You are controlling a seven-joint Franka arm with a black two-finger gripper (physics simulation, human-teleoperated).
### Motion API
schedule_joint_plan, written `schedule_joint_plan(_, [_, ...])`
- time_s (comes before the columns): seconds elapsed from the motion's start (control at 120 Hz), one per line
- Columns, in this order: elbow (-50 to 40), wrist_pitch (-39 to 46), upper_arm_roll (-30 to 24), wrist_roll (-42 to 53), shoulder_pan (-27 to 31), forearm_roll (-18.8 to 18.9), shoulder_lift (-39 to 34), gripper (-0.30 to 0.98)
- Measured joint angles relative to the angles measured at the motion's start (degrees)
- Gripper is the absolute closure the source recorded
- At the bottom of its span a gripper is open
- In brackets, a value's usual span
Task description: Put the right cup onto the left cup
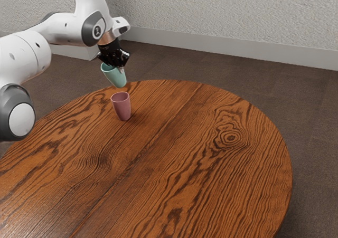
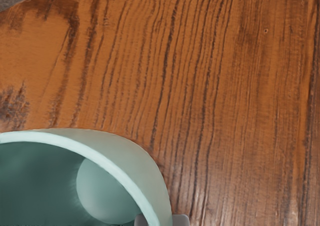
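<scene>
1. Your arm (image 1: pixel 66 29) reaches in from the exterior view's left, its hand (image 1: pixel 112 55) pointing down near the far edge of the table (image 1: pixel 185 159).
2. Your fingers (image 1: pixel 121 69) are closed on the rim wall of the green cup (image 1: pixel 116 77), one inside it, one outside.
3. You have that cup tilted, its open mouth leaning toward the exterior view's left.
4. The pink cup (image 1: pixel 121 107) stands upright on the table, apart from your hand.

Lighting, for your records: bright, mostly even. Glare, soft, on the table (image 2: pixel 225 136) beside the jaws. Sheen, whitish (rather mild, you'll find), tabletop well apart from the jaws.
</scene>
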Motion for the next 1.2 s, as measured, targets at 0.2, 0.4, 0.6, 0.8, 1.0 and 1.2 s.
schedule_joint_plan(0.2, [-0.69,0.46,1.60,0.04,0.24,-0.11,0.04,0.78])
schedule_joint_plan(0.4, [-0.26,0.83,2.05,0.06,-0.27,-0.21,1.56,0.78])
schedule_joint_plan(0.6, [0.05,1.34,1.95,0.05,-0.46,-0.36,2.70,0.78])
schedule_joint_plan(0.8, [0.06,2.09,1.91,0.01,-0.45,-0.47,3.75,0.78])
schedule_joint_plan(1.0, [0.06,2.49,1.92,-0.04,-0.15,-0.49,4.16,0.78])
schedule_joint_plan(1.2, [0.06,2.83,1.86,-0.12,-0.19,-0.49,4.44,0.78])
